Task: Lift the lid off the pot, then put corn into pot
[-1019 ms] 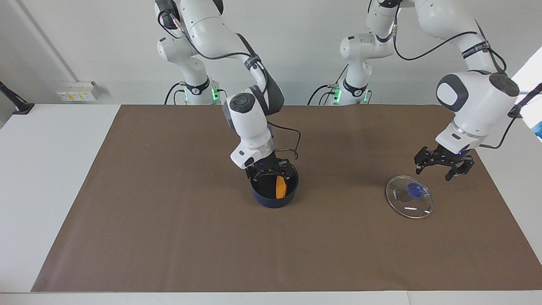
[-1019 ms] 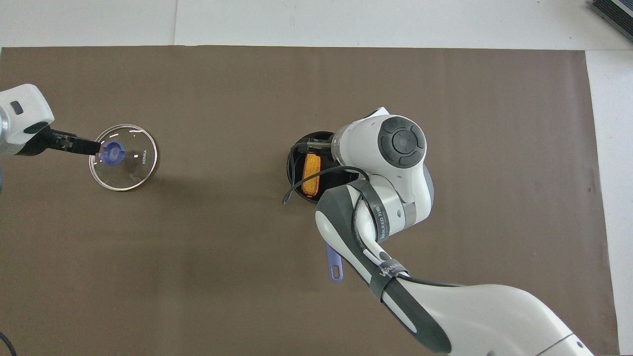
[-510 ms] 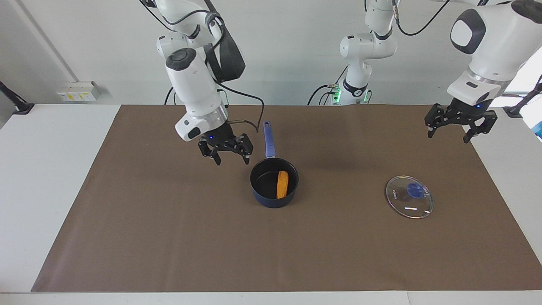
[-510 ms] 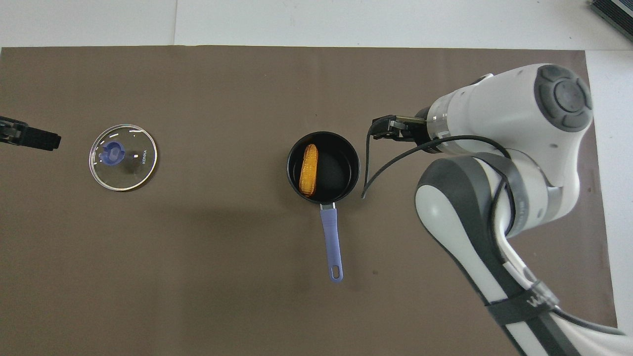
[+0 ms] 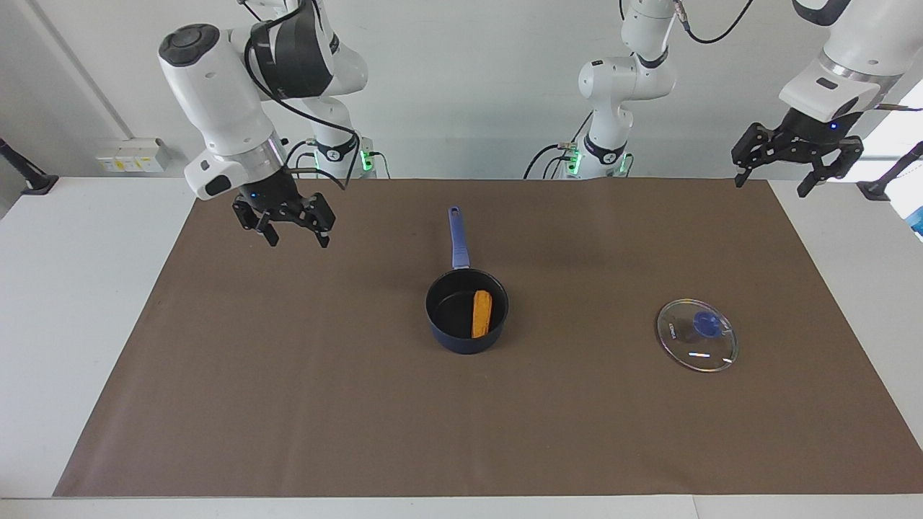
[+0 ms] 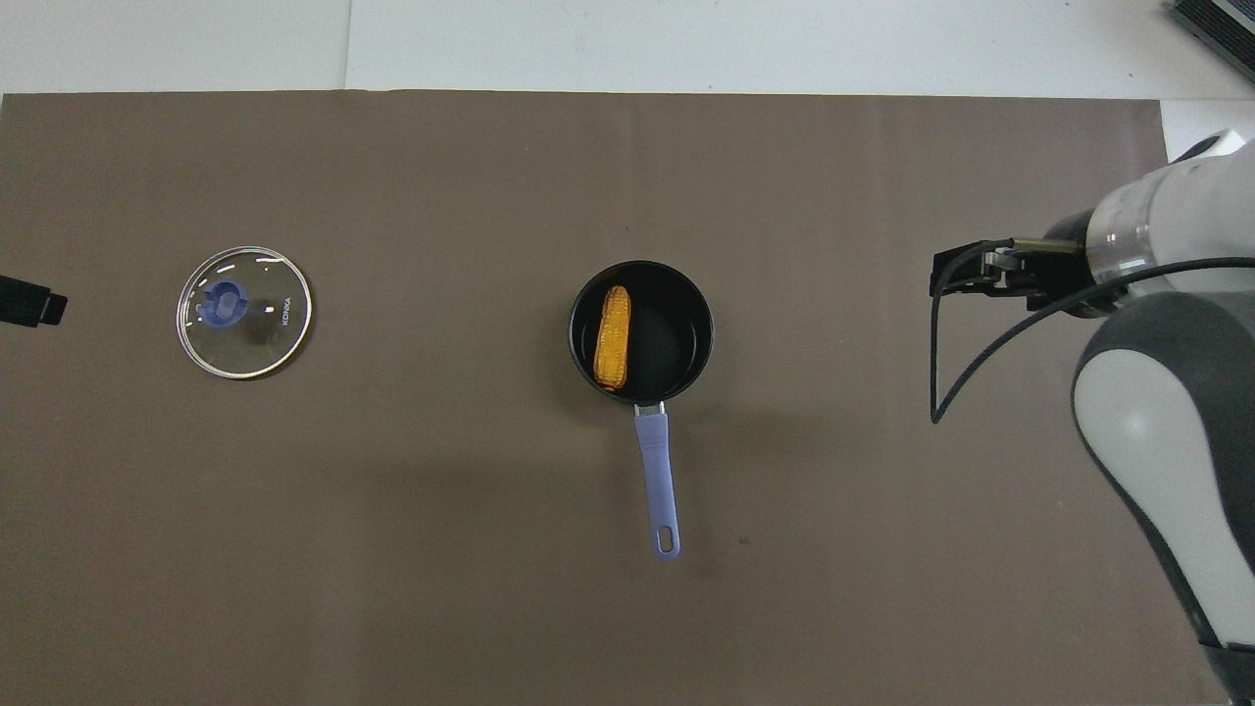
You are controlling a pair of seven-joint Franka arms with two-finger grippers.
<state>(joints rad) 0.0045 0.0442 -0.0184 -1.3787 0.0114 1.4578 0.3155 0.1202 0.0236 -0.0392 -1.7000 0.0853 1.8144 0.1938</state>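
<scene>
Brown paper matting point(image 5: 288, 404) covers the table, and both white arms hang in the air above its ends, neither touching anything. The right gripper point(image 5: 285, 220) is over the mat at the right arm's end, its black fingers spread apart and empty; the left gripper point(image 5: 797, 155) is over the mat's edge at the left arm's end, likewise open and holding nothing.

Mid-table stands the small dark navy saucepan, the pot point(image 5: 466, 311), upright, its long straight blue handle point(image 6: 657, 480) pointing toward the robots. Inside it lies the small orange-yellow corn cob, the corn point(image 6: 614, 335), flat on the black bottom against the wall toward the left arm's end, its long axis running along the same line as the handle.

Toward the left arm's end, well apart from the pot, the round clear glass lid point(image 5: 696, 334) with its thin metal rim lies flat on the mat, blue knob point(image 6: 225, 302) up.

Judging from this, both steps look done: lid off, corn in. Any further move would turn on the pot lying between the two grippers, well apart from each.
</scene>
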